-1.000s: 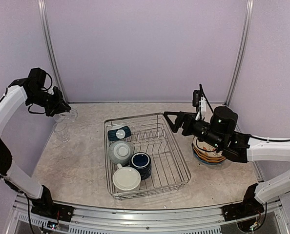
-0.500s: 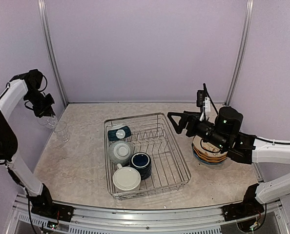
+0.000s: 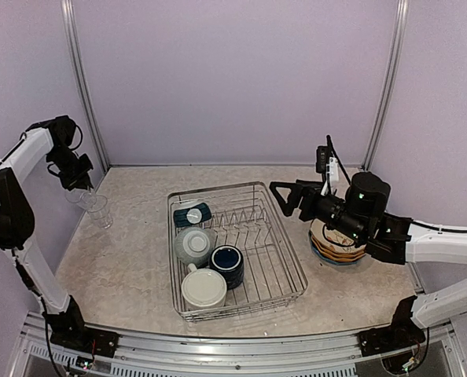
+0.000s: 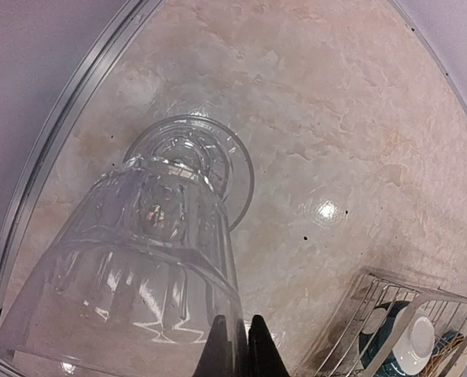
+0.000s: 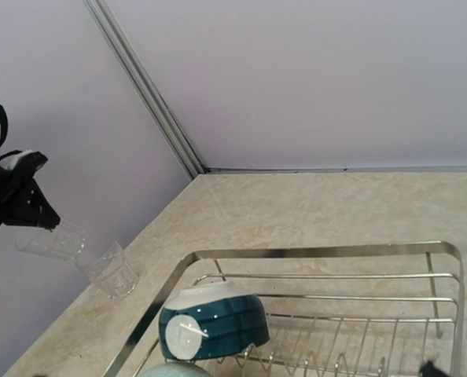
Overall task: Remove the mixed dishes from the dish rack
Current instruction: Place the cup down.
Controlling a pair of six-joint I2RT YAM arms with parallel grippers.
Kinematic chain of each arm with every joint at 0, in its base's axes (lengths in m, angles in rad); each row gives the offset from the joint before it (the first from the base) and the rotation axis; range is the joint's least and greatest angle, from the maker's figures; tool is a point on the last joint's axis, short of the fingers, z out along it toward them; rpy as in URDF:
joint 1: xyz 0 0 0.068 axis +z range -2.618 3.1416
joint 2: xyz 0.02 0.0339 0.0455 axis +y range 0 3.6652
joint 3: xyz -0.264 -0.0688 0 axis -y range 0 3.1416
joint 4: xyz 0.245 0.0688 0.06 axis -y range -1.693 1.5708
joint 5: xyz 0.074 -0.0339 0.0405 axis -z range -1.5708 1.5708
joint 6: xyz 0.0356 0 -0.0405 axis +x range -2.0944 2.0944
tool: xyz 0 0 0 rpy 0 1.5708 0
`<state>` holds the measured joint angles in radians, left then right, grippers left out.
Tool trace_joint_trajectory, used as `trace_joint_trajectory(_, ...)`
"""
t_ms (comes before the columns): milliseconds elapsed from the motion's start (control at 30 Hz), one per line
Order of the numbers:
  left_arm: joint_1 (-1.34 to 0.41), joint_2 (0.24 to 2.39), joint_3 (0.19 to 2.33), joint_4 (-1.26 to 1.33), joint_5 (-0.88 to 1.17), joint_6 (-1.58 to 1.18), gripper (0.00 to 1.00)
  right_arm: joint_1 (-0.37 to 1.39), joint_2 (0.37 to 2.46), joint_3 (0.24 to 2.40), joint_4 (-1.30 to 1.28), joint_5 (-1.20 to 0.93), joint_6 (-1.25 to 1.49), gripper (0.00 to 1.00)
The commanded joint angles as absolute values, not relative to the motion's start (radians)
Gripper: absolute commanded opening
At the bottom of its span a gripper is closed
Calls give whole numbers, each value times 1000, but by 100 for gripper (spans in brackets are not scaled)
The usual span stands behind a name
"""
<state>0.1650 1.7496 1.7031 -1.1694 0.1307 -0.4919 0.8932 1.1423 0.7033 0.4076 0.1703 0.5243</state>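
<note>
My left gripper (image 3: 79,185) is shut on the rim of a clear glass tumbler (image 4: 123,275), held tilted just above the table by the left wall. A second tumbler (image 3: 98,210) stands on the table close beside it. The dish rack (image 3: 218,188) sits mid-table and holds a small teal bowl (image 5: 214,322), a pale grey bowl (image 3: 194,243), a navy mug (image 3: 227,263) and a cream mug (image 3: 204,288). Open and empty, my right gripper (image 3: 283,198) hovers over the rack's right side. A stack of plates (image 3: 332,251) lies under the right arm.
Metal frame posts rise at the back corners, and a rail (image 4: 53,157) runs along the table's left edge beside the tumblers. Upright prongs (image 3: 249,220) fill the rack's right half.
The left gripper has carried the tumbler leftward to the wall side of the standing tumbler. The right arm drew back slightly to the right, then held still.
</note>
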Motion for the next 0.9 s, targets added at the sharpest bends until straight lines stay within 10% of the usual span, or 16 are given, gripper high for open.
trace_joint_trajectory(0, 167, 1778, 1722, -1121, 156, -489, 0, 888, 1159, 711, 387, 185, 526, 100)
trace_joint_trajectory(400, 162, 1825, 1692, -1085, 150, -470, 13, 888, 1196, 730, 383, 173, 533, 100)
trace_joint_trajectory(867, 98, 1727, 1632, -1077, 100, -482, 74, 887, 1306, 833, 249, 80, 472, 100)
